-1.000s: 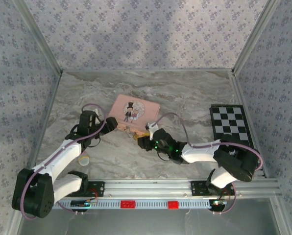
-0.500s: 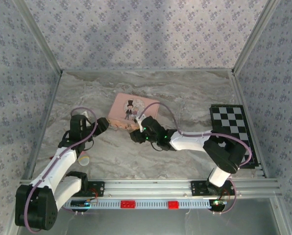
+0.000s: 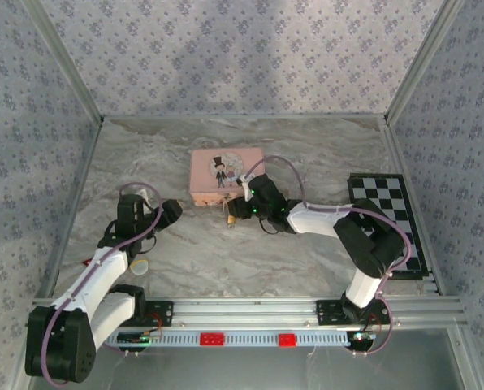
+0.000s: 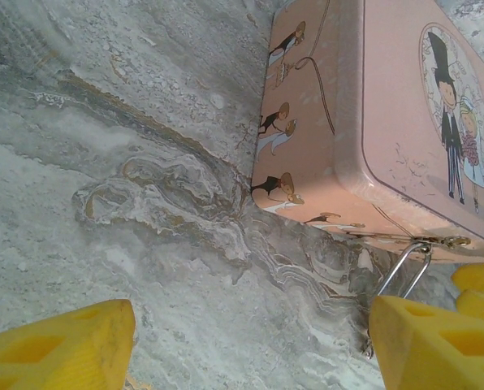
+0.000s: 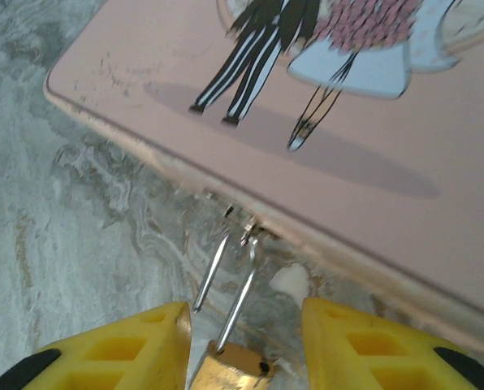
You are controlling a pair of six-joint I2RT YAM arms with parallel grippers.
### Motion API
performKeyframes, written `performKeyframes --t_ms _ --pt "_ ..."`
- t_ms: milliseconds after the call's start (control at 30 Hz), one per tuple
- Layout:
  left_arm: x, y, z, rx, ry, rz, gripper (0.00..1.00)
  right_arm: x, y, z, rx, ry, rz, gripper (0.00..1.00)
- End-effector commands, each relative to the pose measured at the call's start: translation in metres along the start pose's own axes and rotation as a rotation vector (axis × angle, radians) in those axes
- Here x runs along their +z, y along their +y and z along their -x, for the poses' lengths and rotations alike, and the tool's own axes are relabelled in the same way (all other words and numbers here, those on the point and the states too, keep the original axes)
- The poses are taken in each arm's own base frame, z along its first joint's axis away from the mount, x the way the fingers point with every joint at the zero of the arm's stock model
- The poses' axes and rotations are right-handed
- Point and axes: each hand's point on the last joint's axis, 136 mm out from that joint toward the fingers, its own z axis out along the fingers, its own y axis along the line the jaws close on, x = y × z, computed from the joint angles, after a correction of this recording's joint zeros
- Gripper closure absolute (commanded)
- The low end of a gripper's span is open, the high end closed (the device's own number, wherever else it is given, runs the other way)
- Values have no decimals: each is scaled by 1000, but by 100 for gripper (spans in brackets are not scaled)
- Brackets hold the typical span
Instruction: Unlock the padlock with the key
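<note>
The pink tin [image 3: 226,171] sits flat near the middle of the marble-patterned bench [image 3: 250,264], its picture lid facing up. The padlock [image 3: 229,218] is just off the tin's near edge. In the right wrist view its brass body [image 5: 230,364] sits low between the yellow fingers, and its thin silver loop runs up through the small metal clasp [image 5: 240,218] on the tin's rim. The right claw [image 3: 235,210] reaches in from the right and sits astride the padlock. Its fingers [image 5: 120,349] are spread wider than the brass body, with bare bench showing on one side, so it is released rather than clenched. The left claw [image 3: 167,213] is to the left of the tin and apart from it. Its two yellow fingertips [image 4: 63,345] are wide apart with nothing between them, and the padlock's loop [image 4: 408,268] shows hanging from the clasp just above the right-hand tip. A black-and-white checkered board [image 3: 380,203] lies at the bench's right edge, well away from the tin.
</note>
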Motion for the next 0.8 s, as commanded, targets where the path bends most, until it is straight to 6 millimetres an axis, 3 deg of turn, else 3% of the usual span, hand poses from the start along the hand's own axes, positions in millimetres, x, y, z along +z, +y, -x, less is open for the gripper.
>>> performKeyframes --t_ms 0,133,300,400,567,767 --pt "0 -2 1 23 -11 -23 24 3 10 -18 125 37 68 59" --pt "1 -5 0 41 -15 -53 23 1 10 -11 237 -32 123 60" --pt "-2 -8 0 58 -32 -78 21 14 5 -18 236 -8 109 62" --pt "-12 -11 1 59 -74 -101 14 20 0 -21 236 -2 102 62" --pt "-27 -10 -1 113 -107 -106 13 27 -1 -16 233 -16 107 64" --pt "-29 -14 -1 112 -123 -133 13 33 0 -16 245 -17 122 66"
